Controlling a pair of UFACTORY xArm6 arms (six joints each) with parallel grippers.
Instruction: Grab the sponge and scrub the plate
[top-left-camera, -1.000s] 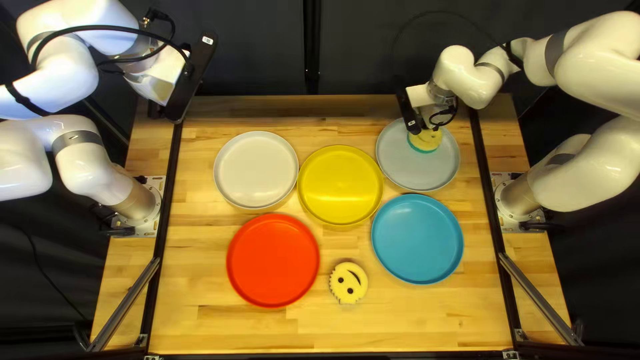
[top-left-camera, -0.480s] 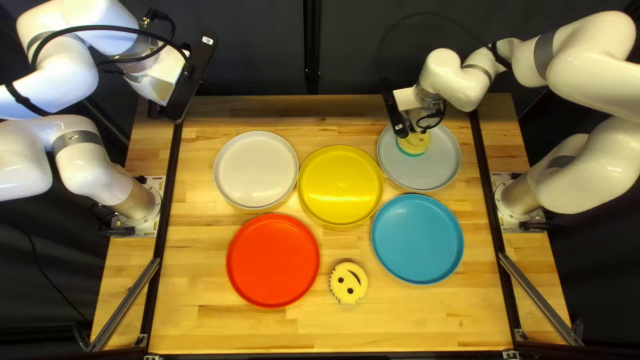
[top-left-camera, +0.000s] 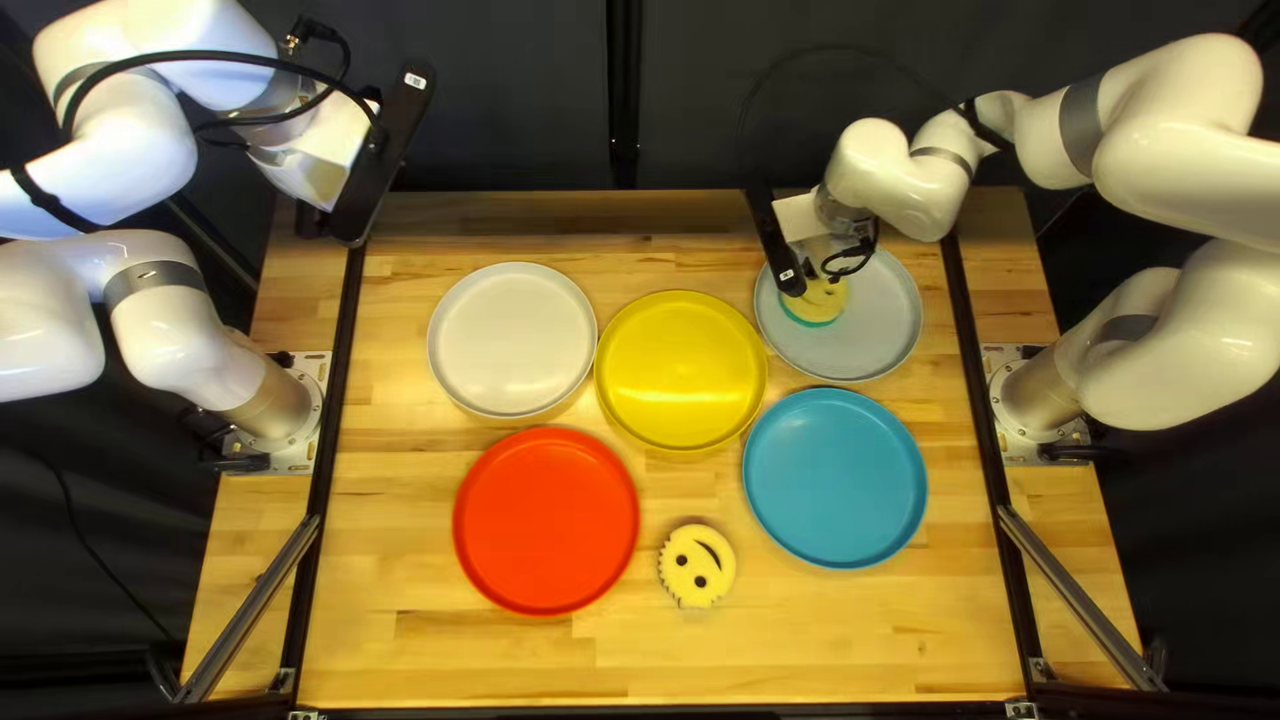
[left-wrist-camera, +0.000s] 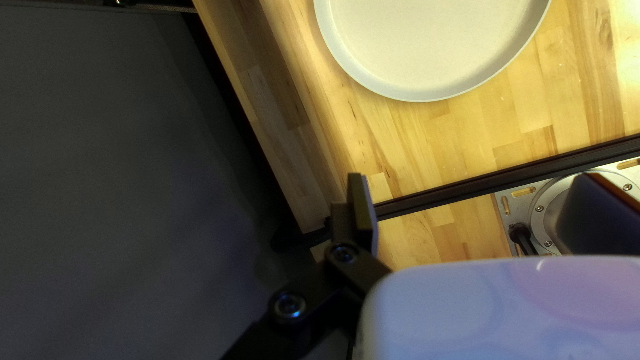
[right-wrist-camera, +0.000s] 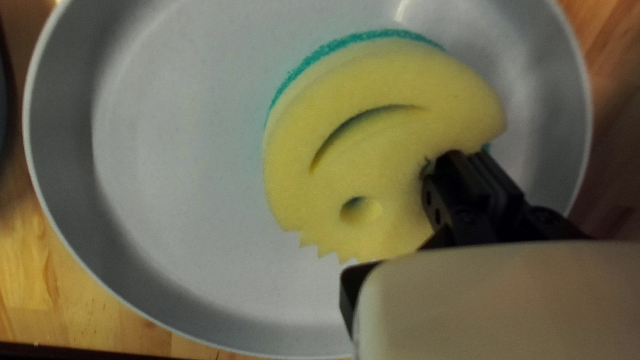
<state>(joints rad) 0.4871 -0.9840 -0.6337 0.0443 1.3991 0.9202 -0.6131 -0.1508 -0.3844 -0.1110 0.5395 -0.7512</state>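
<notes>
Second sponge (top-left-camera: 696, 566) — between red plate (top-left-camera: 547, 520), blue plate (top-left-camera: 835, 478).

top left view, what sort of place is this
Probably a robotics lab or test station rather than a home kitchen: white robot arms stand at both sides of a wooden table, a dark curtain hangs behind it, and my right gripper holds a yellow smiley-face sponge on a round grey plate.
</notes>
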